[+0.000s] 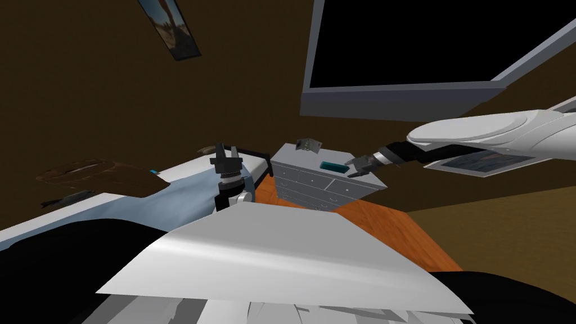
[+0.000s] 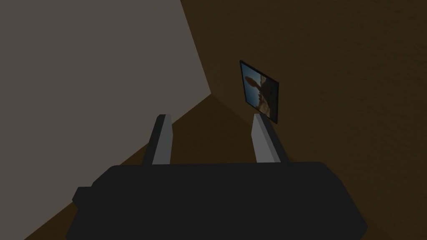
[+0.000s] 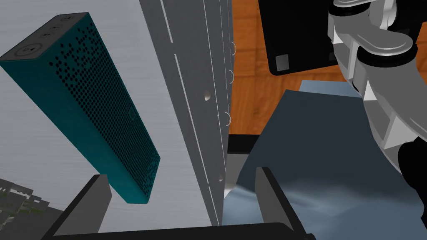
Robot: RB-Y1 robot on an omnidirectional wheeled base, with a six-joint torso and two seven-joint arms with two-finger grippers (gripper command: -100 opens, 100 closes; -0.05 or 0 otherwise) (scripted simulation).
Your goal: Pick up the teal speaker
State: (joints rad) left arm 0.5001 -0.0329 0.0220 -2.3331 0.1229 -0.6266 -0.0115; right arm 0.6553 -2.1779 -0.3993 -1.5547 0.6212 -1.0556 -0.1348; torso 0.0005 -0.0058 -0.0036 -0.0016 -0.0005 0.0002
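Speaker (image 3: 83,104), teal and perforated, lies flat on the grey dresser (image 3: 25,137) top. Right gripper (image 3: 180,174) is spread wide; the speaker's near end sits between its fingers (image 3: 91,196), just beside one, ungripped. Left gripper (image 2: 210,116), also spread, is by the bed (image 1: 169,191), apart from the speaker.

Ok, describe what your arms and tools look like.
My right arm is a smooth white rounded shell ending in a black wrist. My left arm is dark near the wrist, with a light grey ribbed ring. The left tool and right tool are each a dark box carrying two thin, light grey, blade-like fingers.
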